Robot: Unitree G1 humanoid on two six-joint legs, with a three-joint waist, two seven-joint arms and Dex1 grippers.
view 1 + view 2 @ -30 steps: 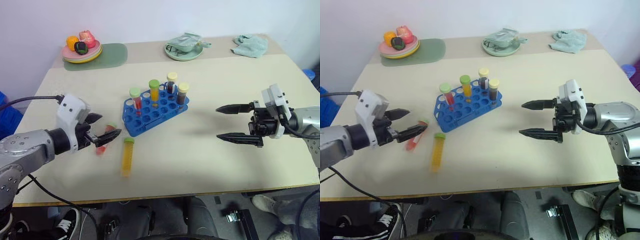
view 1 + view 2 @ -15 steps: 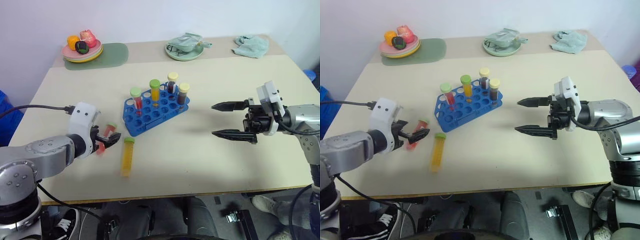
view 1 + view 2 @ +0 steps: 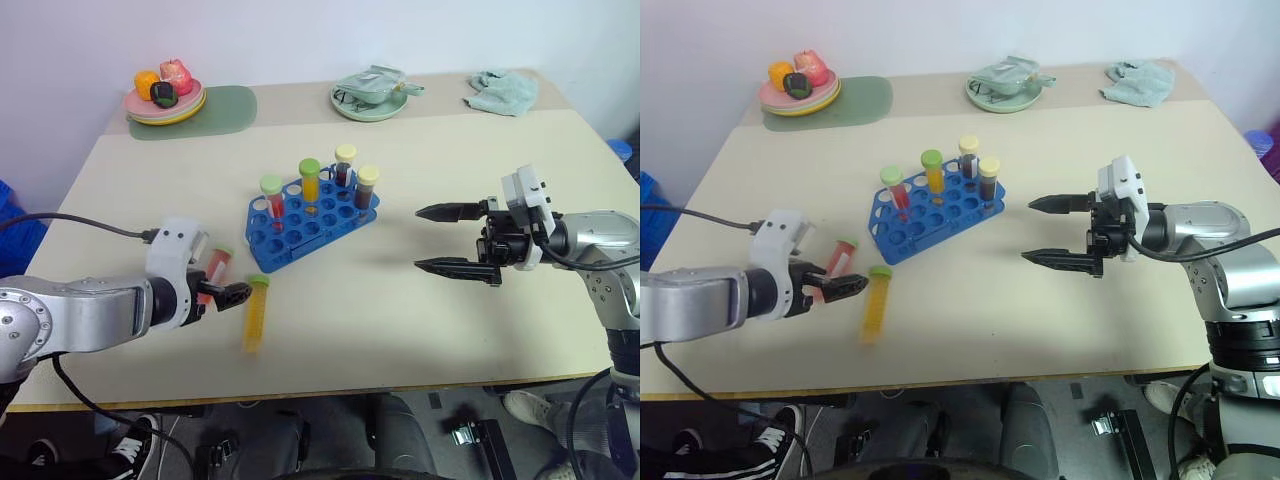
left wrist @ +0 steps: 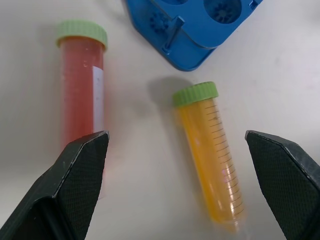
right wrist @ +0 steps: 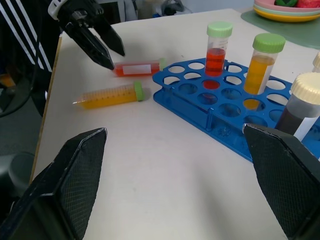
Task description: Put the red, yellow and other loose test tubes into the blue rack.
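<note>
Here, nearest me, my left gripper point(image 4: 175, 185) hangs low over the worktop point(image 3: 400, 300) with its black, cross-hatched fingers point(image 4: 82, 175) spread wide and grasping nothing. Near them lie the two loose tubes, side by side but apart. The yellow tube point(image 4: 210, 160) is clear plastic marked with a printed scale, filled with orange-yellow liquid and closed by a ribbed green cap. The red tube point(image 4: 80, 95) carries a white label strip and a pale green cap, and one fingertip hangs just over its lower end; I cannot tell whether it touches.

Off to my right, my right gripper point(image 3: 458, 240) hovers above the worktop, its fingers point(image 3: 450, 211) equally released, empty, pointing towards the rack.

Just beyond the loose tubes sits the blue rack point(image 3: 312, 226), a glossy plastic tray with a grid of round holes. Four capped tubes stand upright in it.

At the far edge are a stack of plates with toy food point(image 3: 164, 92), a green dish point(image 3: 368, 100) and a crumpled cloth point(image 3: 502, 90).
</note>
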